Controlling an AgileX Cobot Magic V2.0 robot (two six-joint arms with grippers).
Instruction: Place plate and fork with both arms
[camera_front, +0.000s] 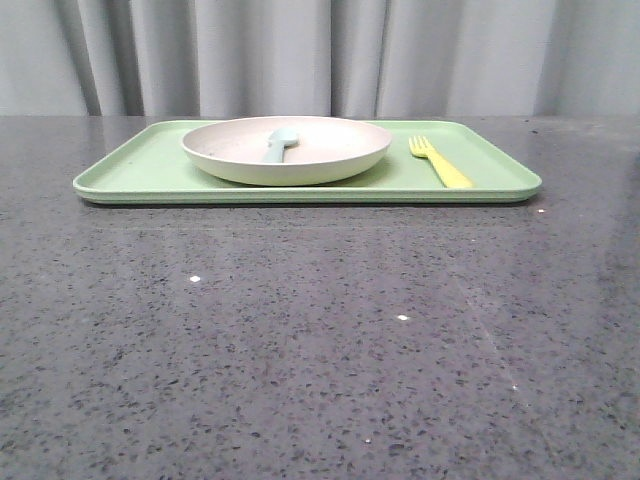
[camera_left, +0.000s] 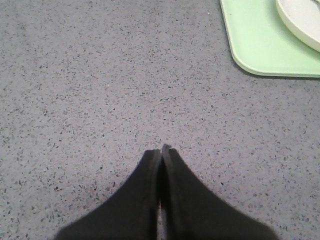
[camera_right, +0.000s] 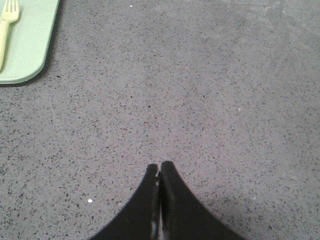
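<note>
The cream plate (camera_front: 300, 155) sits on the light-green tray (camera_front: 130, 175) at the back of the table. The yellow fork (camera_front: 440, 163) lies on the tray to the right of the plate. My left gripper (camera_left: 161, 150) is shut and empty above bare table; the tray corner (camera_left: 255, 45) and the plate's rim (camera_left: 300, 20) show beyond it. My right gripper (camera_right: 159, 166) is shut and empty above bare table; the fork (camera_right: 7, 25) and tray corner (camera_right: 30, 55) show far off. Neither gripper shows in the front view.
A pale blue-green utensil (camera_front: 279, 146) lies in the plate. The dark speckled table (camera_front: 320, 340) stretches in front of the tray. A grey curtain (camera_front: 320, 55) hangs behind the table.
</note>
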